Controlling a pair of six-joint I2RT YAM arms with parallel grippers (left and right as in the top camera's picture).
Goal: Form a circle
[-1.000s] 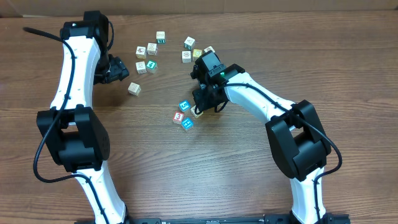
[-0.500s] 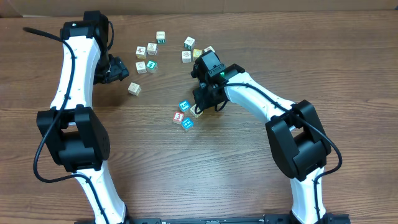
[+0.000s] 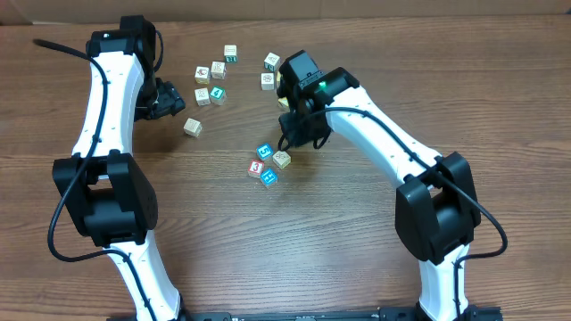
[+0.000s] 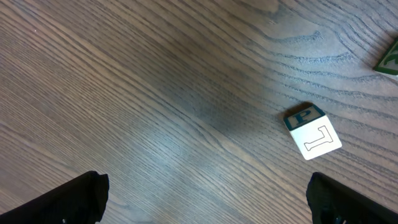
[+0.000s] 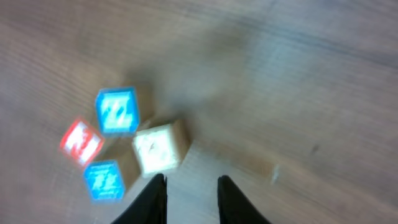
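Right end effector (image 3: 299, 134): has drawn back from the cream-white cube (image 3: 282, 160) toward the counter's (image 3: 357, 259) far edge; fingers slightly parted, nothing between them.
Circle (image 3: 268, 164): near the counter's middle, four small printed cubes packed in a tight ring.
Ring members: blue cube (image 3: 264, 152) on the far side, red cube (image 3: 256, 167) left, second blue cube (image 3: 269, 176) near side, cream-white cube right.
Left end effector (image 4: 205, 199): spread wide, empty, over bare wood toward the counter's left edge.

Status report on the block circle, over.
Left tool open, empty. Right tool open, empty, near cream cube. Circle: four cubes clustered tight. Loose cubes lie well clear.
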